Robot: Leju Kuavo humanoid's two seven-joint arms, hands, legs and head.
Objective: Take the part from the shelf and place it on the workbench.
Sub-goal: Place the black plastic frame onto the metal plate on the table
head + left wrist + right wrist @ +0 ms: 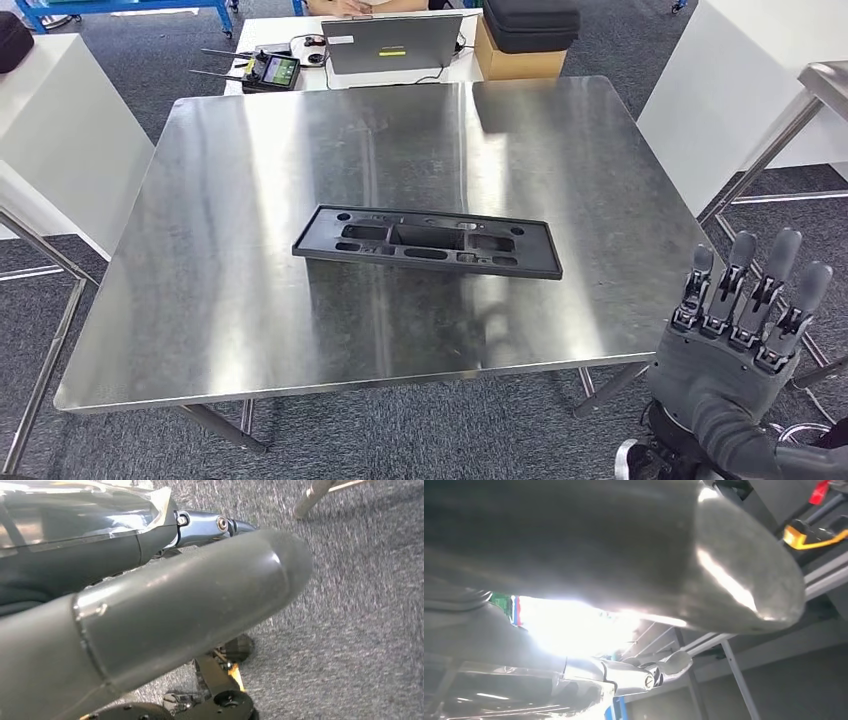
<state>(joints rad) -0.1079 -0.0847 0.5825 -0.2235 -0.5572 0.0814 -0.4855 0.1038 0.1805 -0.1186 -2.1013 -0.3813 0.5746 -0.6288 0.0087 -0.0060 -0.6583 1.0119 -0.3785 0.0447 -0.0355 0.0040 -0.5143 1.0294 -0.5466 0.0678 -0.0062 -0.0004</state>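
Observation:
A long flat black plastic part (427, 241) with several cut-outs lies near the middle of the steel workbench (230, 300). My right hand (742, 320) is raised off the bench's near right corner, fingers straight and spread, holding nothing. It is well clear of the part. Its thick grey thumb (664, 545) looms close in the right wrist view. In the left wrist view my left hand's grey thumb (165, 610) and a dark finger (205, 525) stretch out above the grey carpet, with nothing in them.
Behind the bench a white table (260, 72) carries a laptop (392, 42), a handheld controller (270, 70) and a cardboard box (515, 62) with a black case on it. White cabinets (60, 150) flank the bench. Another steel table's leg (760, 160) stands at the right.

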